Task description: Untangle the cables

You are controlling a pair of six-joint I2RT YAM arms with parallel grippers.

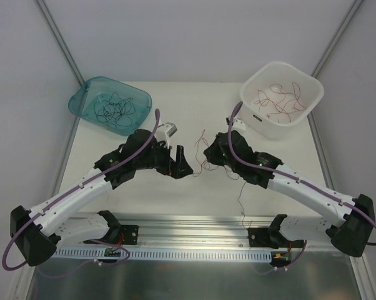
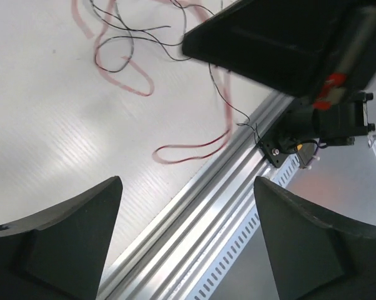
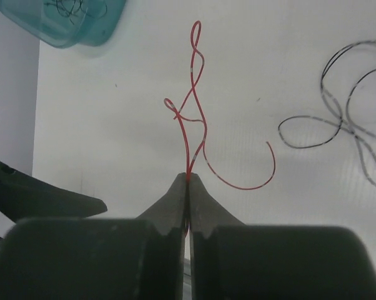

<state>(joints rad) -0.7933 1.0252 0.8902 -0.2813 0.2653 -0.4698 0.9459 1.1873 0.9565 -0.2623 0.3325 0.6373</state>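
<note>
Cables [image 1: 200, 156] lie as a loose red-and-black tangle at the middle of the white bench [image 1: 175, 197] in the overhead view, between the two arms. The left gripper [image 1: 183, 167] sits at nine o'clock of the tangle and the right gripper [image 1: 205, 150] at three o'clock, right against it. A teal bin [image 1: 79, 106] at eleven o'clock holds black strands. A white tub [image 1: 288, 128] at one o'clock holds red ones. One thin strand trails toward six o'clock beside the right arm.

From the left wrist, the left gripper's fingers [image 2: 63, 244] stand wide apart with nothing between them. A red strand [image 2: 194, 149] loops on the bench at twelve o'clock of the gap, with black strands [image 2: 144, 31] at eleven o'clock. An aluminium rail [image 2: 219, 206] crosses diagonally.

From the right wrist, the right gripper is pinched tight on a red cable [image 3: 194, 106], which twists away toward twelve o'clock. A black cable [image 3: 338, 119] loops on the bench at three o'clock, apart from the red one.
</note>
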